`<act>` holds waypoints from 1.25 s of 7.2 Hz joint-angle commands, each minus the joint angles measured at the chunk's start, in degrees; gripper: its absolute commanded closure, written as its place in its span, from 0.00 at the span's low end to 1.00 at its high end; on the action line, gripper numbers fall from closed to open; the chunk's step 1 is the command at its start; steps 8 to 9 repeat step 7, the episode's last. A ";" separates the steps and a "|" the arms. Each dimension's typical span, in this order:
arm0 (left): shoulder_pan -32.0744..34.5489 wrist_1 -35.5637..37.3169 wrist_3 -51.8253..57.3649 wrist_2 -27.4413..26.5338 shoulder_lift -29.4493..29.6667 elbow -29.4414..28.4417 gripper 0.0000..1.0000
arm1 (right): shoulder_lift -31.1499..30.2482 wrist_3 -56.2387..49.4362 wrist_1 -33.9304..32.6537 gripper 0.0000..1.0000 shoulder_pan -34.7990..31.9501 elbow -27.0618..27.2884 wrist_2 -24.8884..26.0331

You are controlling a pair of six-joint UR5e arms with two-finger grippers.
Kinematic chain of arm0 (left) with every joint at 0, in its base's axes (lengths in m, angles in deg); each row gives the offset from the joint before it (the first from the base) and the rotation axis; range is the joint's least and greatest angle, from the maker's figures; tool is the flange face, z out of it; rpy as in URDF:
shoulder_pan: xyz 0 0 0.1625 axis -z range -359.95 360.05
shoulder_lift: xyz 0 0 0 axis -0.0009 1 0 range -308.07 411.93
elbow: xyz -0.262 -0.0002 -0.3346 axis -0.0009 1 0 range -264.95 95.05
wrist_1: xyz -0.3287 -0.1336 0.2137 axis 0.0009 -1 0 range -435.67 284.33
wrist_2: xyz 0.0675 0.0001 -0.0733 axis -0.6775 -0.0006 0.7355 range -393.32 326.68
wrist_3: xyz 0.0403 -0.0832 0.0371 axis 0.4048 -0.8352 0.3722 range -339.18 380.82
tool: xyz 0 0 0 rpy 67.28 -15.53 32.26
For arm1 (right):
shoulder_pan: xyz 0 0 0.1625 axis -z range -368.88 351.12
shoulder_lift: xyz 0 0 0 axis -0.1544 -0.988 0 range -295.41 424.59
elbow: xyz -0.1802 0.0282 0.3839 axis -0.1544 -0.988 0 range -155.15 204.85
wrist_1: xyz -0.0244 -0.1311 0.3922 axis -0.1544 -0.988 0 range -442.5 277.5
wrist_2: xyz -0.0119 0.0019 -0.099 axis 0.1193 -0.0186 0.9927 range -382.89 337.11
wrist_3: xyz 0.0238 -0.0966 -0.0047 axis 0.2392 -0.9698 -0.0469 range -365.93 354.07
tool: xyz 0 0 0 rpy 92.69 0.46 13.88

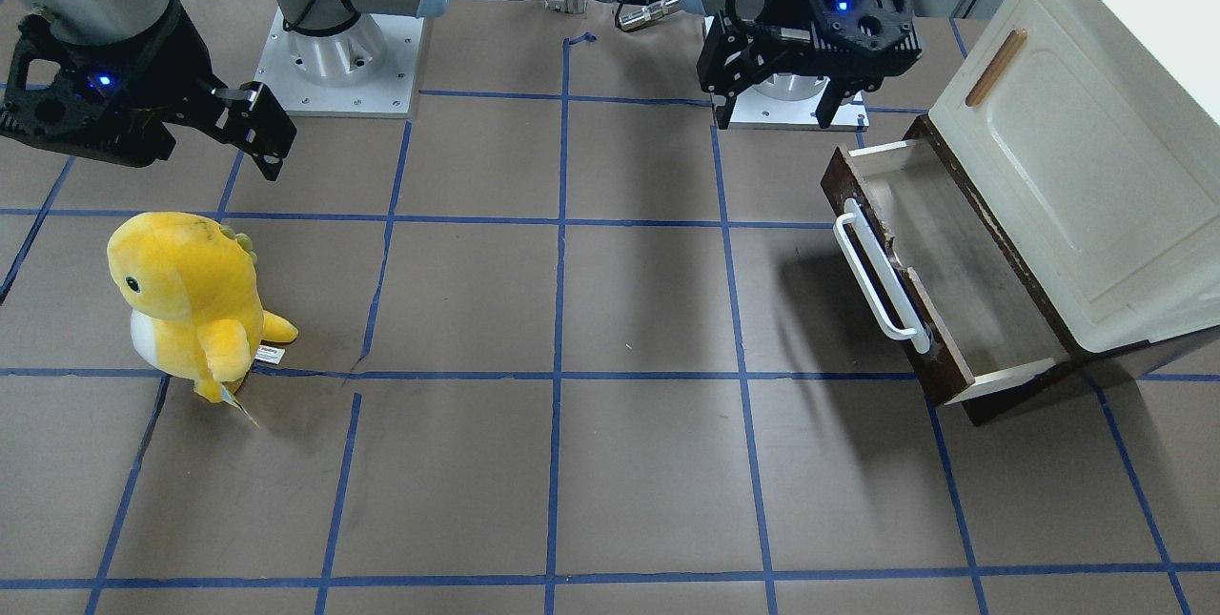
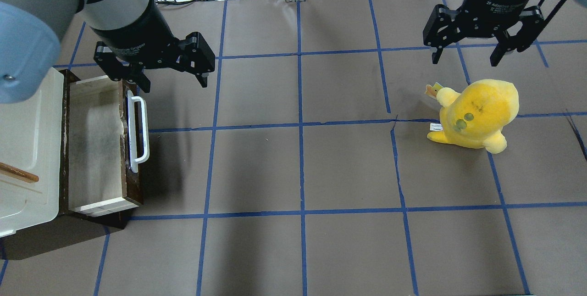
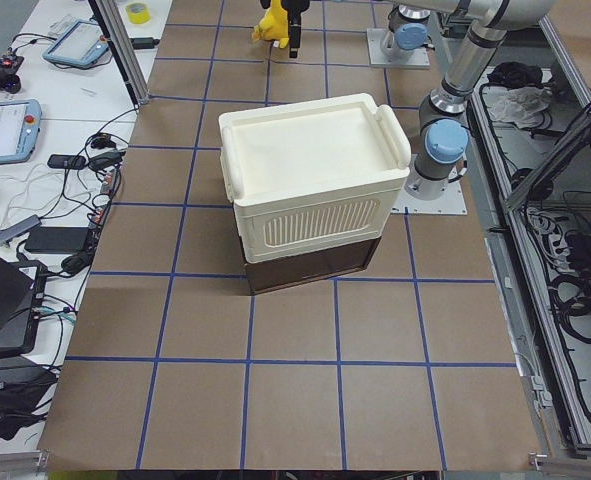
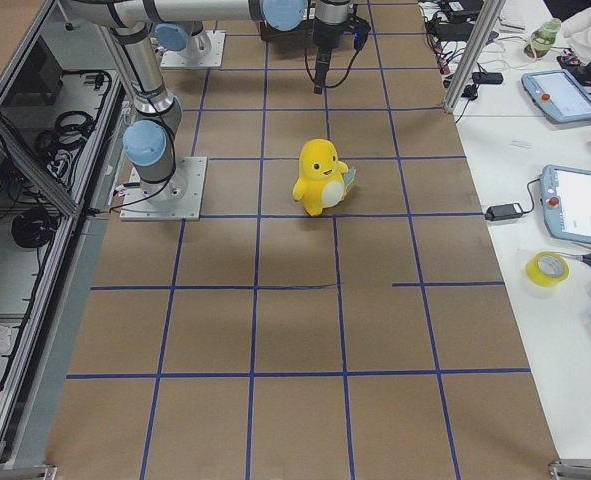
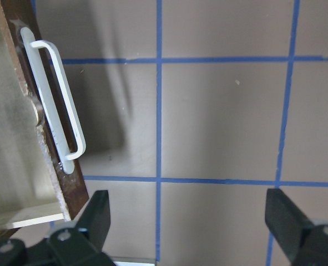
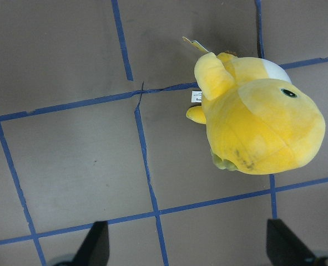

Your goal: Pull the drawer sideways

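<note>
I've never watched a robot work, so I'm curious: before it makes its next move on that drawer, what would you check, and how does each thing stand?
1. Drawer out of the cream cabinet: ok, its pale floor is exposed.
2. Left arm's jaws spread: ok.
3. White bar handle between those jaws: not ok, it lies beside them.
4. Drawer contents: ok, the visible floor is bare.
5. Yellow plush toy clear of the drawer: ok, it is far off, below the right arm's open jaws.
6. Travel left in the drawer: cannot tell.
</note>
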 commanded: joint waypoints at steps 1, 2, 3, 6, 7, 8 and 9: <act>-2.16 0.69 2.34 1.87 -0.28 0.82 0.00 | 0.00 0.00 0.00 0.00 0.00 0.00 0.00; -2.08 0.60 2.00 1.52 -0.81 0.83 0.00 | 0.00 0.00 0.00 0.00 0.09 0.00 0.00; -2.08 0.60 1.74 1.52 -1.08 0.92 0.00 | 0.00 0.00 0.09 0.00 0.00 0.00 0.00; -2.16 0.16 1.82 1.61 -2.22 0.83 0.00 | 0.00 0.00 0.00 0.00 0.00 0.00 0.00; -2.16 0.07 1.83 1.61 -2.39 0.92 0.00 | 0.00 0.00 0.00 0.00 0.00 0.00 0.00; -2.16 0.07 1.83 1.61 -2.39 0.92 0.00 | 0.00 0.00 0.00 0.00 0.00 0.00 0.00; -2.16 0.07 1.83 1.61 -2.39 0.92 0.00 | 0.00 0.00 0.00 0.00 0.00 0.00 0.00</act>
